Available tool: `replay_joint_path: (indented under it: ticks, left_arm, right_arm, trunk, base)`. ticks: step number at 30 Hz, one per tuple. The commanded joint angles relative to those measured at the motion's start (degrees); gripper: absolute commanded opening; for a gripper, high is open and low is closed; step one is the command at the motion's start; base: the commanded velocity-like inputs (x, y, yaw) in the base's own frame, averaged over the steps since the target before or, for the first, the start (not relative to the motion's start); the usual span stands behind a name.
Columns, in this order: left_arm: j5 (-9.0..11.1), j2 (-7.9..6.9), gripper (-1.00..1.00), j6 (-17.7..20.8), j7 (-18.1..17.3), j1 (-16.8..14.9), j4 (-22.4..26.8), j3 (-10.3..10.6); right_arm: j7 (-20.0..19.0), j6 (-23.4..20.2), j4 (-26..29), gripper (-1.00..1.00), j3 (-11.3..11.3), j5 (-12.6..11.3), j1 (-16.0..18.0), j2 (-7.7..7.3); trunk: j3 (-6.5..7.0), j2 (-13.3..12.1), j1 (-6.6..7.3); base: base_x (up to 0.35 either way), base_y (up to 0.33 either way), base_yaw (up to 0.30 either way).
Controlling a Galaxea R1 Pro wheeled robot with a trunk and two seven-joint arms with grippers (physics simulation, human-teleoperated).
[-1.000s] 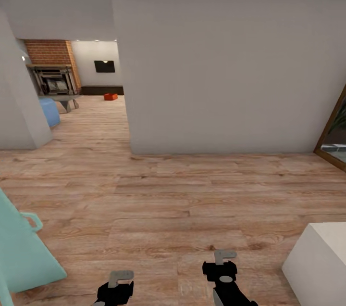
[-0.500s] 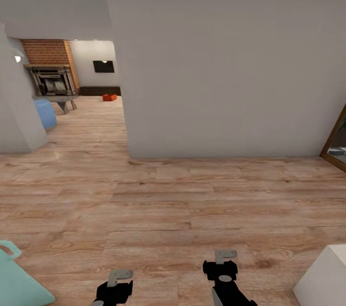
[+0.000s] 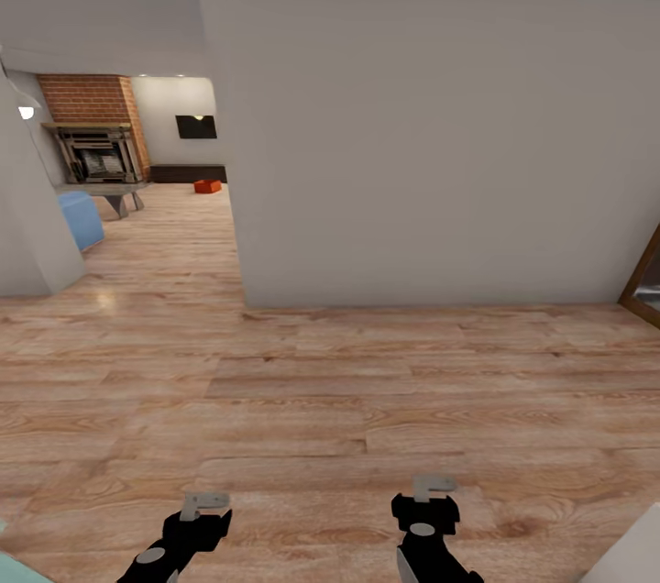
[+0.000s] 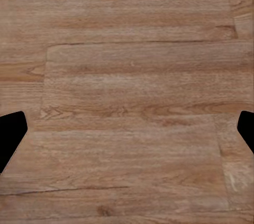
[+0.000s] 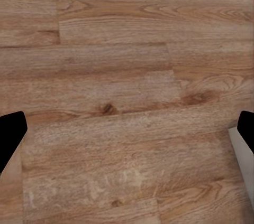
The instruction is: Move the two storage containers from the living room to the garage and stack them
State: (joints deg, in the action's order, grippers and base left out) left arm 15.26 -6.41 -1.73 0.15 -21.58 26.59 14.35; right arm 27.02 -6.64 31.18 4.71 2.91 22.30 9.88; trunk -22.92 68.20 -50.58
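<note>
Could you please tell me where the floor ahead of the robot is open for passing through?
The wood-plank floor is bare between the grippers and the white wall. A narrower lane runs left of that wall toward the fireplace, edged by the blue sofa.

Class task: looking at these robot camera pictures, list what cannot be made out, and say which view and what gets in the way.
- Second storage container: head view, white wall blocks most of the living room.
- Orange container: head view, too small for detail.
- White object: head view, cut off by the corner.

A broad plain white wall block (image 3: 422, 125) stands ahead. Beside its base, a wooden-framed glass door edge (image 3: 644, 280) shows, and a white box corner (image 3: 634, 555) sits nearer.
</note>
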Motion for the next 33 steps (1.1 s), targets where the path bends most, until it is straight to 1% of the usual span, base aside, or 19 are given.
replay_joint_path:
  ticks: [1, 5, 12, 30, 33]
  left_arm:
    - [0.65, -0.37, 1.00, -0.20, -0.37, -0.05, 0.03, 0.30]
    - [0.71, -0.78, 1.00, -0.29, -0.84, -0.04, 0.26, 0.21]
    - [0.65, -0.86, 1.00, -0.35, -1.15, -0.04, 1.84, 0.41]
    - [0.47, -0.80, 1.00, -0.47, -1.03, -0.04, 2.10, 0.68]
    - [0.45, -0.80, 1.00, -0.47, -1.03, -0.04, 2.03, 0.68]
  right_arm:
    - [0.27, -0.55, 0.08, 1.00, 0.24, 0.32, 0.03, -0.15]
    - [0.32, -0.44, 0.13, 1.00, 0.27, 0.33, 0.03, -0.20]
    - [0.16, -0.39, 0.10, 1.00, 0.31, 0.28, 0.03, -0.12]
    - [0.21, -0.39, -0.47, 1.00, 0.21, 0.19, 0.03, -0.07]
    - [0.28, -0.39, -0.47, 1.00, 0.21, 0.19, 0.03, -0.11]
  trunk:
    - [-0.06, 0.03, -0.02]
    - [-0.06, 0.03, -0.02]
    - [-0.06, 0.03, -0.02]
    - [-0.06, 0.03, -0.02]
    - [-0.08, 0.03, -0.02]
  base:
    - [0.151, 0.000, 0.000]
    - [0.149, 0.000, 0.000]
    - [0.196, 0.000, 0.000]
    - [0.325, 0.000, 0.000]
    - [0.335, 0.000, 0.080]
